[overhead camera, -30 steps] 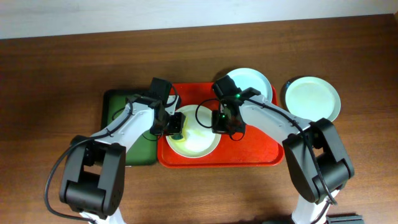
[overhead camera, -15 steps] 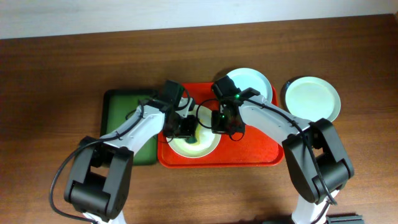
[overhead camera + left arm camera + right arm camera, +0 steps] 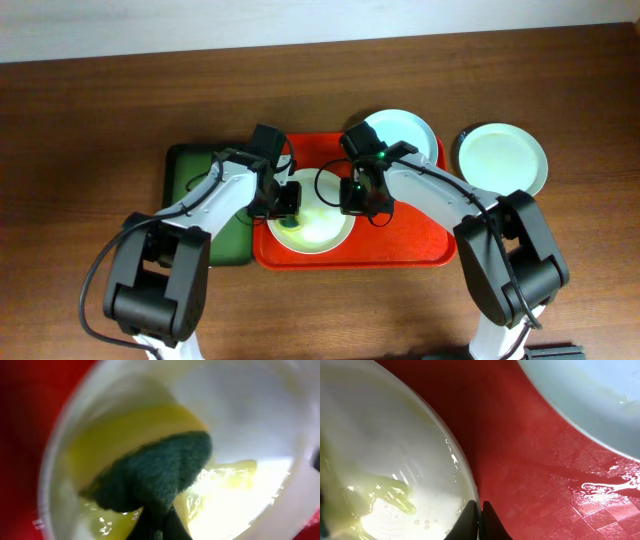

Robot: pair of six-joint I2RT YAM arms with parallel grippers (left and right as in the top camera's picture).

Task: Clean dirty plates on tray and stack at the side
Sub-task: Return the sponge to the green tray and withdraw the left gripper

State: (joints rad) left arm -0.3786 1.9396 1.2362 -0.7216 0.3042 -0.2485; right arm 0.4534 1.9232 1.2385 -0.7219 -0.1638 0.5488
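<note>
A dirty plate (image 3: 318,226) smeared with yellow lies on the red tray (image 3: 400,245). My left gripper (image 3: 286,203) is shut on a dark green sponge (image 3: 155,472) that presses on the plate's left side. My right gripper (image 3: 356,197) is shut on the plate's right rim (image 3: 470,491). A second plate (image 3: 405,132) sits at the tray's far right corner and shows in the right wrist view (image 3: 590,395). A third plate (image 3: 502,158) lies on the table to the right of the tray.
A dark green tray (image 3: 195,165) lies left of the red tray, partly under my left arm. Wet streaks (image 3: 607,487) shine on the red tray's floor. The wooden table (image 3: 100,120) surrounds both trays.
My left gripper and sponge swept right toward the plate's centre and have come back to its left side. The right gripper has stayed on the rim.
</note>
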